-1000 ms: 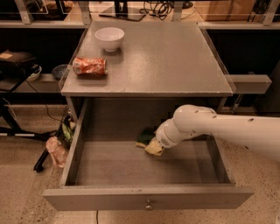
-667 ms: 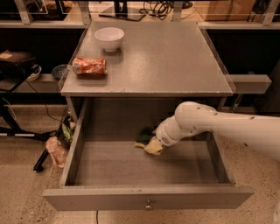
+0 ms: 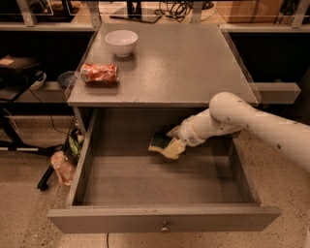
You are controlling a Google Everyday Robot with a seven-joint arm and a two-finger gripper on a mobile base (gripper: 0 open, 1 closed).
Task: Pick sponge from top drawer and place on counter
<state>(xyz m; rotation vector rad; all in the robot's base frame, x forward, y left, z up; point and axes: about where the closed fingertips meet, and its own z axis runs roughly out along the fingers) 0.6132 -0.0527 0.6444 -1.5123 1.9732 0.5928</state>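
Observation:
The sponge (image 3: 159, 142), dark green over pale yellow, hangs in my gripper (image 3: 169, 144), lifted above the floor of the open top drawer (image 3: 160, 180) near its back wall. My white arm reaches in from the right, and the gripper is shut on the sponge's right side. The drawer's front panel carries a small brass knob (image 3: 165, 226). The speckled grey counter (image 3: 179, 63) lies directly above and behind the sponge.
A white bowl (image 3: 121, 41) and a crushed red-orange can (image 3: 99, 73) sit on the counter's left part. A pale wooden shelf with metal posts (image 3: 145, 14) runs behind. Clutter and a stand leg lie on the floor at left (image 3: 63, 164).
The gripper has risen with the sponge, from the drawer floor up toward the counter's front edge, and the arm has lifted with it.

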